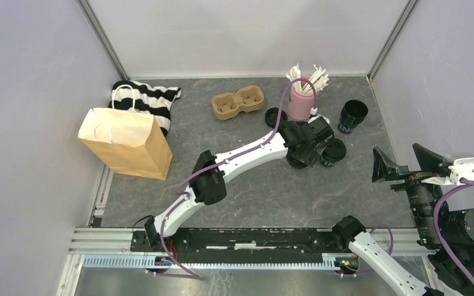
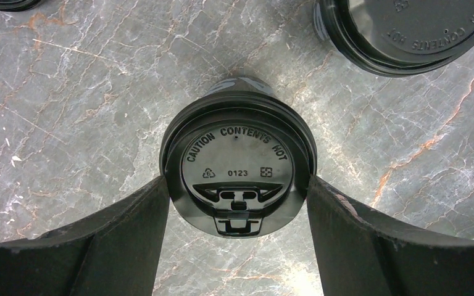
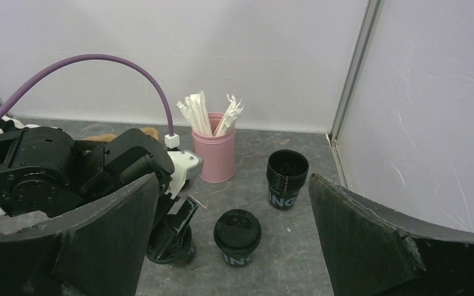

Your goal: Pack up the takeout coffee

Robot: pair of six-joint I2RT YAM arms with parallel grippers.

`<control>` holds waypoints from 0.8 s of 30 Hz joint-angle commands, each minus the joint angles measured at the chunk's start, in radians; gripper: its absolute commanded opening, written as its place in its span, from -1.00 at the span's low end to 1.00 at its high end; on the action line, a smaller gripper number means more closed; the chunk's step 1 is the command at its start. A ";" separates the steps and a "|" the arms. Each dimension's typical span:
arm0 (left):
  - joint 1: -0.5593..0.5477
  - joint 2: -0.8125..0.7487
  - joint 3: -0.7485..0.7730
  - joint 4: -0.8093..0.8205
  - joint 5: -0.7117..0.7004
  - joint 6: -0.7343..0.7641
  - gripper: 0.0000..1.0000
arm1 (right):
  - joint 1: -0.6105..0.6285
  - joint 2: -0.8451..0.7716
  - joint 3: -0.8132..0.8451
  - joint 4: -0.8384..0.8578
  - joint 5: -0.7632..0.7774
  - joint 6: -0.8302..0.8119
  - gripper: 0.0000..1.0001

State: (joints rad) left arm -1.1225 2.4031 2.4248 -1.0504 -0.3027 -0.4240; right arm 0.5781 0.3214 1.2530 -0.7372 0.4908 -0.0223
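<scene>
From above, the left tool point(image 1: 300, 154) is reaching down over the first coffee cup point(image 1: 294, 164), which is standing on the surface point(image 1: 247, 191) right of centre. The second coffee cup point(image 1: 333, 152) is standing just beside it at 3 o'clock. The right tool point(image 1: 407, 165) is hovering farther out at 3 o'clock, jaws spread wide and empty.

In the left wrist view, the first coffee cup is sitting upright between the fingers point(image 2: 129, 240), which are pressing its lid rim at 9 and 3 o'clock. The second is showing at 1 o'clock.

In the right wrist view, the second coffee cup is standing at 6 o'clock, framed by the gap between the wide fingers.
</scene>
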 commanded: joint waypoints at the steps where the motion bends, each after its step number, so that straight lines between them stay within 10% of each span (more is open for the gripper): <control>1: -0.006 0.014 0.049 0.012 0.015 0.034 0.43 | 0.002 -0.009 0.000 -0.022 0.006 0.021 0.96; 12: -0.006 0.011 0.064 0.018 0.030 0.069 0.93 | 0.001 -0.032 -0.008 -0.045 0.008 0.057 0.96; 24: -0.006 -0.056 0.051 0.027 0.076 0.056 0.99 | 0.001 -0.022 -0.041 -0.030 -0.022 0.071 0.96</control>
State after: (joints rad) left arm -1.1236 2.4153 2.4451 -1.0454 -0.2611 -0.4080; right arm 0.5781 0.2955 1.2297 -0.7815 0.4789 0.0265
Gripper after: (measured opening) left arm 0.993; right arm 0.979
